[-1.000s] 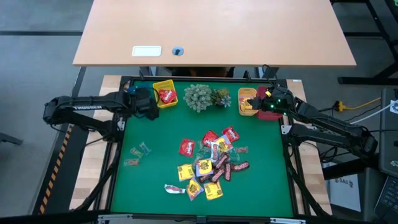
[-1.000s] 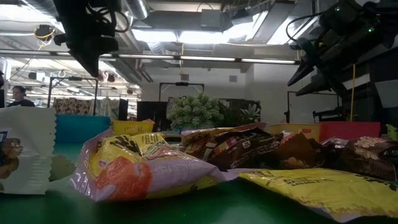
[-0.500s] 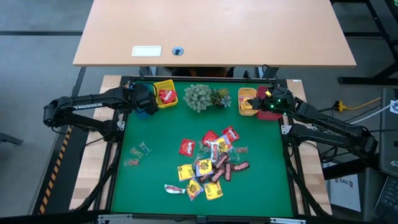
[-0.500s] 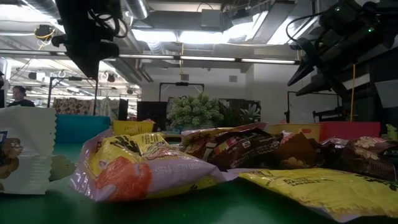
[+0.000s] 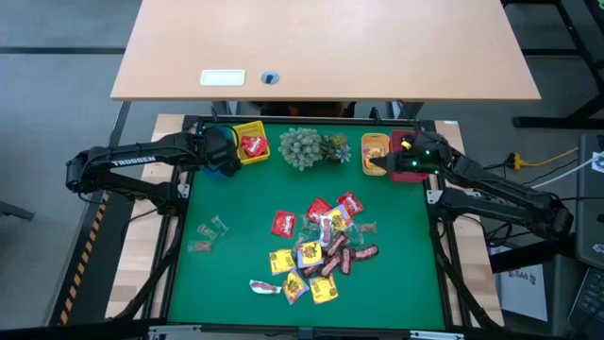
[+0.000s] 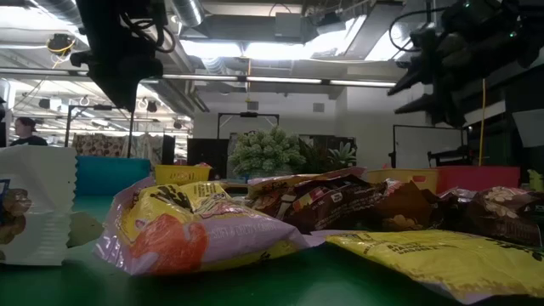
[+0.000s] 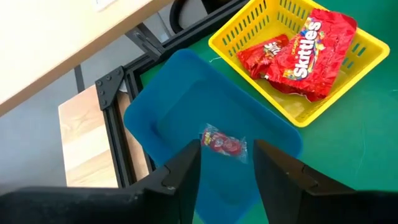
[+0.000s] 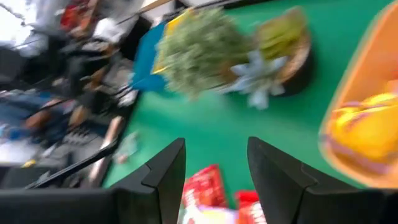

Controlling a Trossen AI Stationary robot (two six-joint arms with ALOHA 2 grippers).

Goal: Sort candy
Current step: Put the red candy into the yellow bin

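Candy, one small clear-wrapped red sweet [image 7: 222, 144], now lies loose in the blue plastic bin [image 7: 168, 112], below and between the left gripper [image 7: 227, 163]'s parted, empty fingers [image 7: 186, 168], which were closed a moment ago. Right gripper [image 5: 375, 163] has swung off the orange bin [image 5: 370, 144], fingers apart and empty.

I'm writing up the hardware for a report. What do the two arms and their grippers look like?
Both arms are dark, jointed tubes. The left arm carries white TROSSEN lettering; the right arm shows small green lights near its wrist. The left gripper and right gripper each have two flat black fingers.
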